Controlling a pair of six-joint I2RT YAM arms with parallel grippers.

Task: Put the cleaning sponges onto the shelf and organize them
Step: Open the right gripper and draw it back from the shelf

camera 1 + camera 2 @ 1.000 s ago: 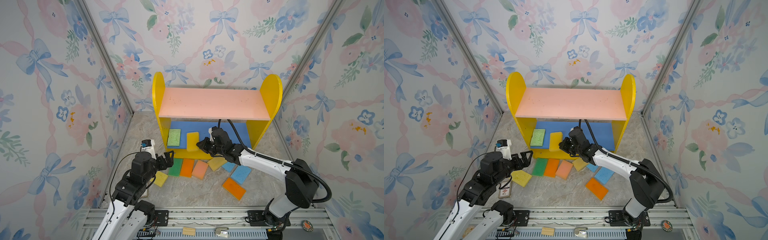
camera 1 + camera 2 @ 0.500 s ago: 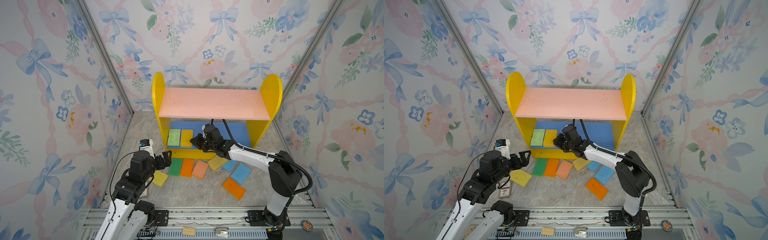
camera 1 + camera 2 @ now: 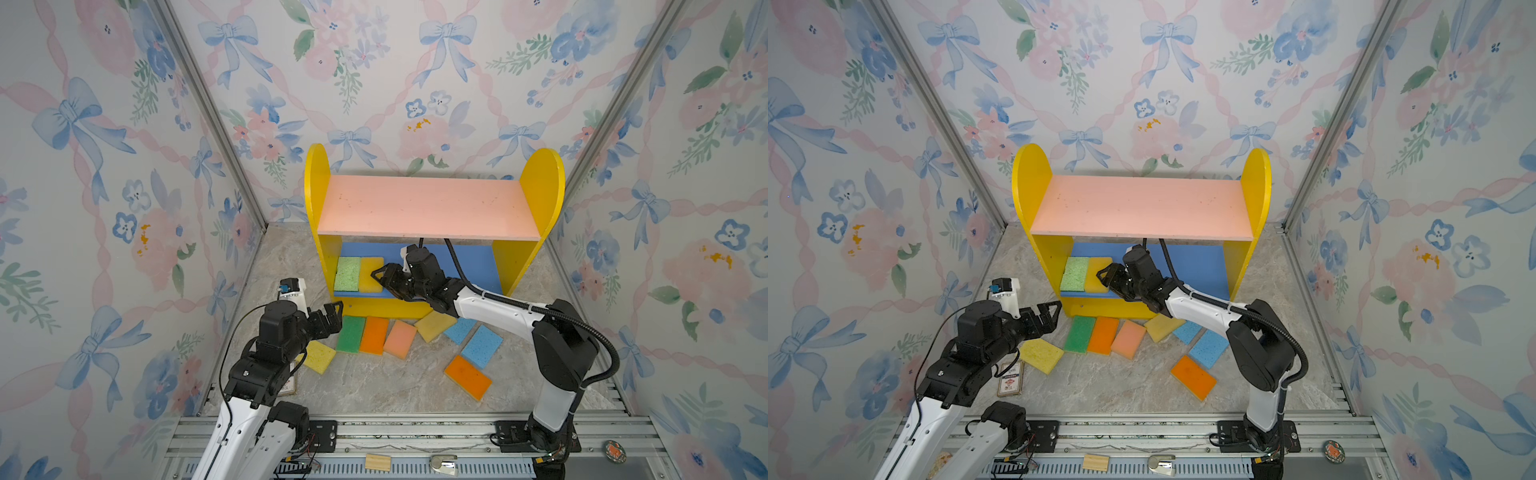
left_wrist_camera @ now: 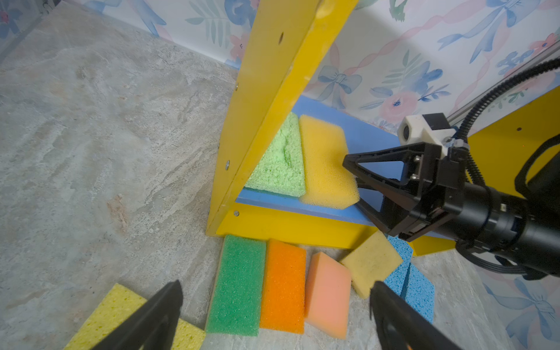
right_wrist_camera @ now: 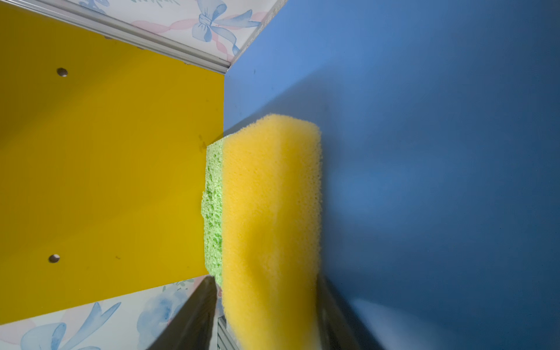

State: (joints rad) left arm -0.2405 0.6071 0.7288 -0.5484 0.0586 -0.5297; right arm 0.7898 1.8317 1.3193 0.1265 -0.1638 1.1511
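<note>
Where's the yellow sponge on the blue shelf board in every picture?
Top view: yellow sponge, left end of the lower board.
Top view: same place.
Left wrist: mid-picture.
Right wrist: fills the middle.
Shared landmark: light green sponge touching it.

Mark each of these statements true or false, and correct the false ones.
1. Two sponges lie on the blue lower board. True: a light green sponge and a yellow sponge, side by side.
2. The pink upper board holds an orange sponge. False: nothing lies on it.
3. The left tool grips a sponge. False: it is open and holds nothing.
4. The right tool reaches in beneath the pink upper board, its jaws on either side of the yellow sponge. True.
</note>
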